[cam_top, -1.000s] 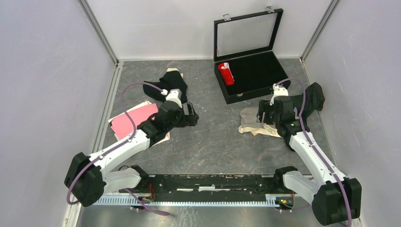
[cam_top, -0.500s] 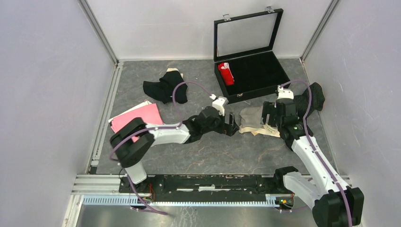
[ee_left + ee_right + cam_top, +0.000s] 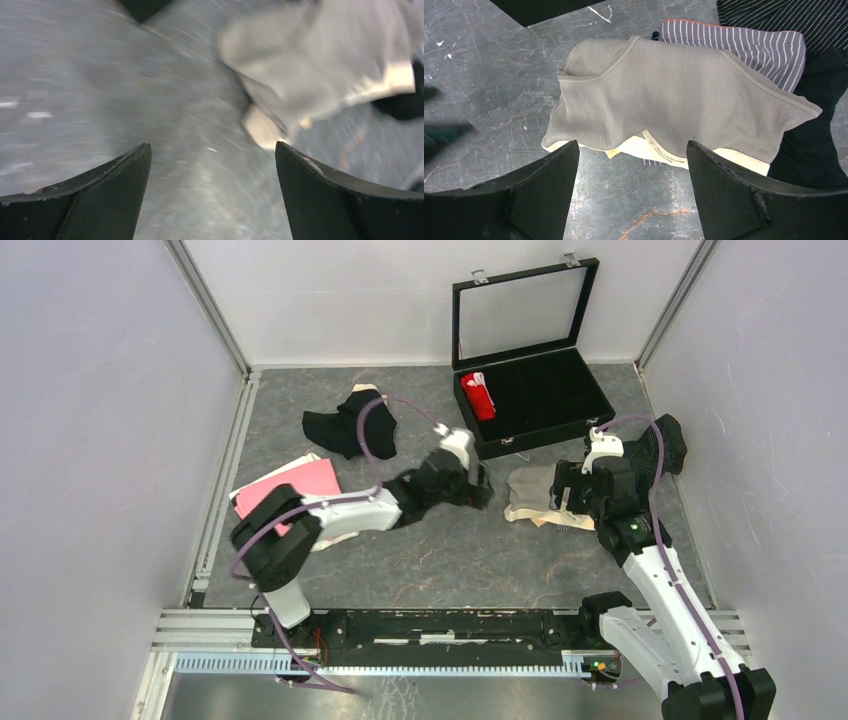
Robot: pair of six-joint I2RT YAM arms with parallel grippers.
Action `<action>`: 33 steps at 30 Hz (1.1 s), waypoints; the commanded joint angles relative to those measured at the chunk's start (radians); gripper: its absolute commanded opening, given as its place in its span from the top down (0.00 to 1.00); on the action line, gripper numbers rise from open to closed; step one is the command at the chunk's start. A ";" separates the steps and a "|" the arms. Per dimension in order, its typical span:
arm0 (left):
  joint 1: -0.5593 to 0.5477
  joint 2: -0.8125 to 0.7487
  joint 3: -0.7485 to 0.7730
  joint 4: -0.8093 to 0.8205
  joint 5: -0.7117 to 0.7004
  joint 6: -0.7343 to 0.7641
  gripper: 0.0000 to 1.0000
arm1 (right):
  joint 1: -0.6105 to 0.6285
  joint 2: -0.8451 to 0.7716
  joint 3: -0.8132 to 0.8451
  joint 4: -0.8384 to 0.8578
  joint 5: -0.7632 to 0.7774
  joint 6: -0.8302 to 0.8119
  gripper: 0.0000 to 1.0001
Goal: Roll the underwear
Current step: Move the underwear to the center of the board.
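Note:
A beige ribbed underwear (image 3: 528, 496) lies crumpled on the grey floor right of centre, over a cream piece. My left gripper (image 3: 481, 488) hovers open just left of it; its blurred wrist view shows the beige cloth (image 3: 320, 65) ahead of my left gripper (image 3: 212, 150). My right gripper (image 3: 561, 490) stands open over the cloth's right side, and the beige garment (image 3: 674, 100) lies just beyond my right gripper (image 3: 633, 147). Under and behind it lie a pinstriped garment (image 3: 744, 45) and a black one (image 3: 819, 145). A red rolled garment (image 3: 478, 395) sits inside the case.
The black glass-lidded case (image 3: 550, 390) stands open at the back right, its front edge close to both grippers. A black garment (image 3: 350, 426) lies at the back left and a pink one (image 3: 290, 492) at the left. Walls enclose the floor on three sides.
My left arm swung from the pink garment across to the centre beside the beige cloth, then drew back a little. My right gripper's jaws widened slightly and it shifted slightly right.

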State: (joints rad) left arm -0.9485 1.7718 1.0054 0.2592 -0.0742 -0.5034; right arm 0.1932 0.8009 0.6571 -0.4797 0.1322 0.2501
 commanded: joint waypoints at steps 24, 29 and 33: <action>0.596 0.204 0.310 -0.313 -0.299 0.071 0.30 | -0.003 -0.006 -0.051 0.023 -0.129 -0.050 0.17; 0.597 0.202 0.297 -0.304 -0.233 0.087 0.59 | -0.004 -0.005 -0.054 0.029 -0.129 -0.050 0.17; 0.592 0.120 0.240 -0.285 -0.195 0.078 0.95 | -0.004 -0.008 -0.056 0.038 -0.129 -0.048 0.17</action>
State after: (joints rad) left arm -0.3538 1.9812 1.2797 -0.0563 -0.3237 -0.4576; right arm 0.1932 0.8093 0.6071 -0.4789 0.0074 0.2111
